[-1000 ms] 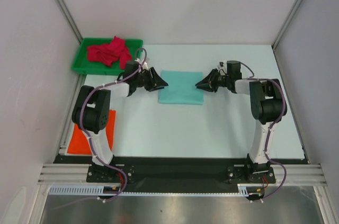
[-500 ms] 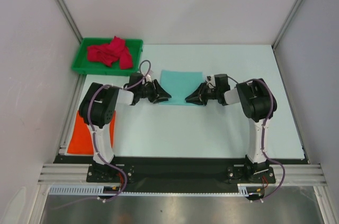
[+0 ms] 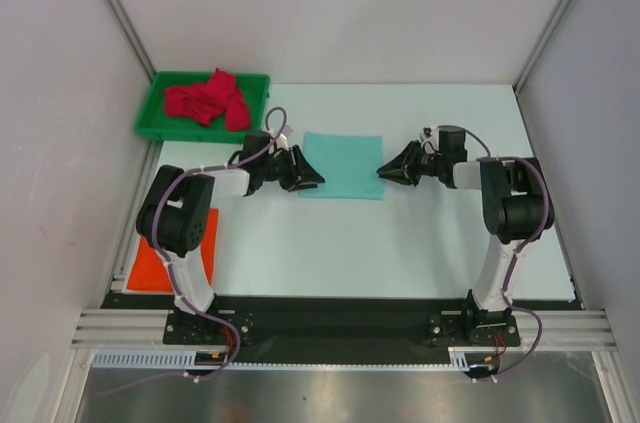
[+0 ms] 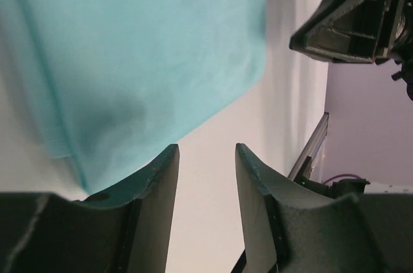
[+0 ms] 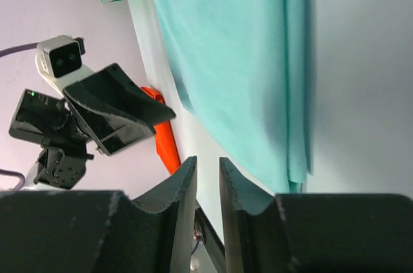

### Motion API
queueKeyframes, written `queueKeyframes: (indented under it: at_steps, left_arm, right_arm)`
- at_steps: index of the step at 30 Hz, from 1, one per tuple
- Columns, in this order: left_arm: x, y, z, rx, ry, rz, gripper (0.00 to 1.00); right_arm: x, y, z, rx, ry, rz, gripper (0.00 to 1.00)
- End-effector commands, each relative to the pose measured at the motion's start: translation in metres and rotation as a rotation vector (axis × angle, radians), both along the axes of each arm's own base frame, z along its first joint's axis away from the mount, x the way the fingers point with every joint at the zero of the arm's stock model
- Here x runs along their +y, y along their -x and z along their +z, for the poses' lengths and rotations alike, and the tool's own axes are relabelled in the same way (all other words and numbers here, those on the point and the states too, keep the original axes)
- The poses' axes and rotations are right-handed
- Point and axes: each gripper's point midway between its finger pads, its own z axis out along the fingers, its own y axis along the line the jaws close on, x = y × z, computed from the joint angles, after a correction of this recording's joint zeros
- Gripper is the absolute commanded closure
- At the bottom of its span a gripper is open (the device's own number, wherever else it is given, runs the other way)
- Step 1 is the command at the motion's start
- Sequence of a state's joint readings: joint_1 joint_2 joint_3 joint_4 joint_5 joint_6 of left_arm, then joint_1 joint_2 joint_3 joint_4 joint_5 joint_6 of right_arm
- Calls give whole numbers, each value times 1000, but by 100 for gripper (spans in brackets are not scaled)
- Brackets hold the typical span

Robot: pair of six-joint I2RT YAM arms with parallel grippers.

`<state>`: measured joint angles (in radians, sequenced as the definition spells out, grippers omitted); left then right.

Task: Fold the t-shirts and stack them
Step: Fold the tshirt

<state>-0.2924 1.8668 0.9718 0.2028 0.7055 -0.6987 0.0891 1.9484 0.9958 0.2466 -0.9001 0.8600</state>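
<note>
The mint green t-shirt (image 3: pixel 342 165) lies folded mid-worktop. The orange t-shirt (image 3: pixel 150 265) lies flat at the near left edge. The red t-shirt (image 3: pixel 205 101) is still a heap in the green tray (image 3: pixel 152 125), so nothing is stacked yet. The left gripper (image 3: pixel 310 176) has its jaws half open and empty. The right gripper (image 3: pixel 386 171) has its jaws open just a crack, and they are empty too.

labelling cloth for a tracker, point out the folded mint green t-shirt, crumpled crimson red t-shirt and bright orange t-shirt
folded mint green t-shirt (image 3: pixel 343 165), top view, its middle
crumpled crimson red t-shirt (image 3: pixel 205 100), top view, middle of the heap
bright orange t-shirt (image 3: pixel 150 265), top view, bare near-left part
</note>
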Motion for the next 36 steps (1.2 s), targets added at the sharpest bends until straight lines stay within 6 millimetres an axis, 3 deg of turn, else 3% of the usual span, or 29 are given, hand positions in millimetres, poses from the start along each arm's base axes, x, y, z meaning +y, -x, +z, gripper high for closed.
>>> queueKeyframes:
  at_steps: [1,5,7,8,9,16,17,24,28,36]
  left_arm:
    - [-30,-5,31,-69,76,-31,54]
    - [-64,-5,22,-58,120,-83,54]
    - [-67,-9,8,-25,132,-70,55]
    - [-68,-13,7,-34,140,-66,55]
    - [-63,-20,-2,-14,139,-43,55]
    - [-26,-65,-1,-46,162,52,55]
    - [-18,-71,-9,-28,156,66,55]
    - [-6,-103,-15,-21,195,113,55]
    - [-6,-106,-9,-27,205,107,55]
    - [5,-86,-29,52,143,106,56]
  right_arm:
    - [6,-27,15,-51,-19,-37,74]
    - [17,-48,4,-34,-54,-64,74]
    - [20,-58,2,-44,-81,-76,74]
    - [22,-62,-9,-24,-84,-83,74]
    - [23,-66,-10,-33,-95,-86,74]
    - [10,-100,-26,-29,-116,-133,73]
    - [8,-103,-27,-30,-113,-136,73]
    - [-1,-130,-33,-25,-109,-171,72]
    - [-14,-144,-36,-23,-107,-211,71]
    - [-38,-154,-15,-25,-38,-225,68]
